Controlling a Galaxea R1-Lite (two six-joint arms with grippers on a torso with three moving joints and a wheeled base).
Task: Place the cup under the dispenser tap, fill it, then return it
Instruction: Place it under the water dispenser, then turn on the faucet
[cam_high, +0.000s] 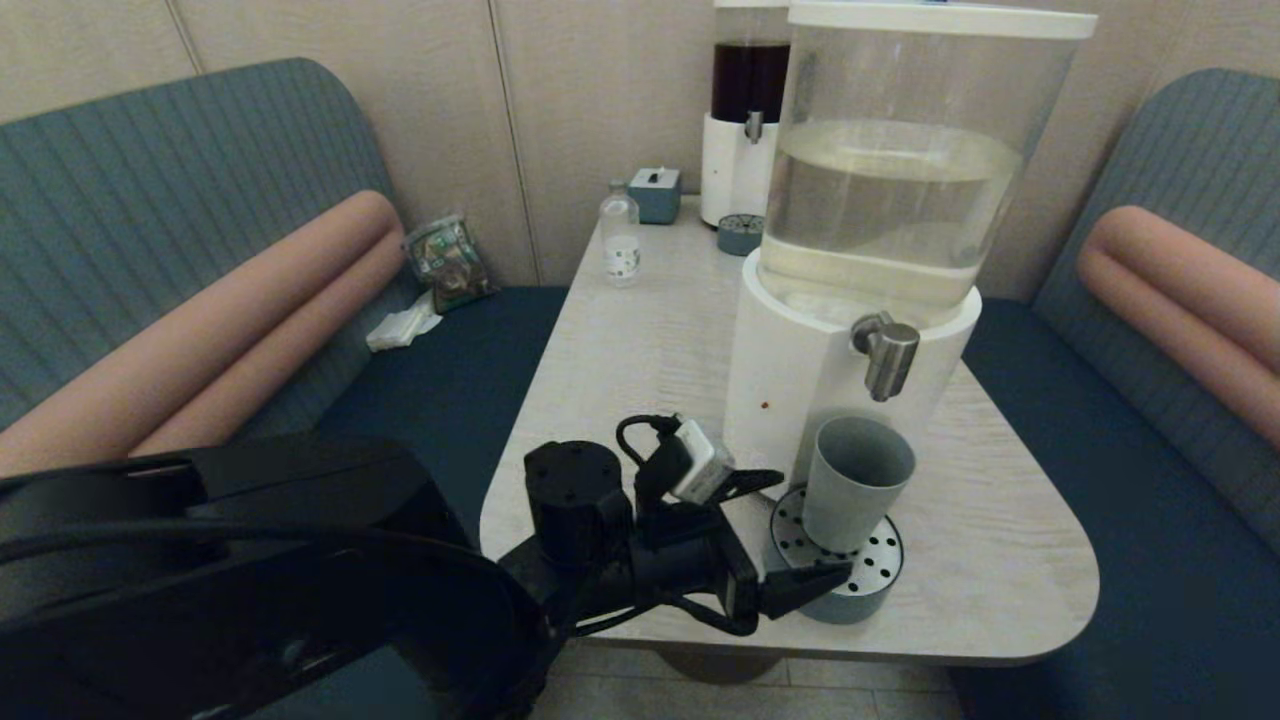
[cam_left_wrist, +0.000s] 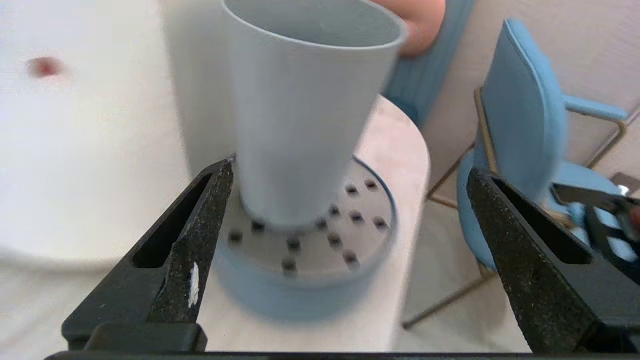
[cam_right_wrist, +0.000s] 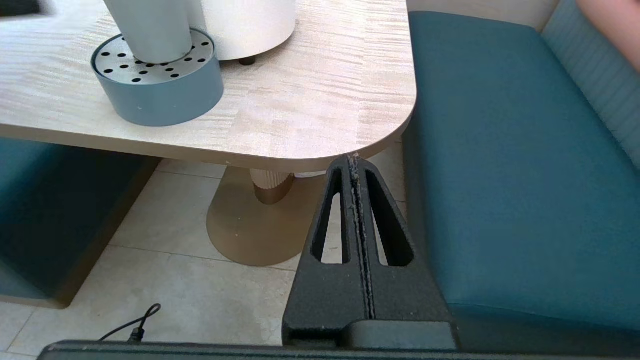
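Large dispenser (cam_high: 850, 330), white base w/ clear tank, holds pale liquid to approx. half height. Far behind it, a smaller dispenser (cam_high: 745, 110) holds dark liquid. Small clear bottle (cam_high: 620, 238) stands far left on the table (cam_high: 620, 340); contents cannot be told.

Cup (cam_high: 855, 482): plain matte grey-blue tumbler, tapered, no handle, mouth up; interior shows no liquid in head view. It stands upright on the perforated drip tray (cam_high: 870, 585) at the dispenser's foot, directly below the steel tap (cam_high: 888, 355), w/ a gap between rim and spout.

Left gripper (cam_high: 805, 585) sits at the near-left edge of the tray, released: in left wrist view its fingers (cam_left_wrist: 200, 235) are spread wide, cup (cam_left_wrist: 305, 105) centred beyond them, not touched. One finger lies just beside the cup's base; the other is well apart on the opposite side.

Right gripper (cam_right_wrist: 356, 165) hangs below the table's near-right corner, fingers pressed together, grasping nothing.
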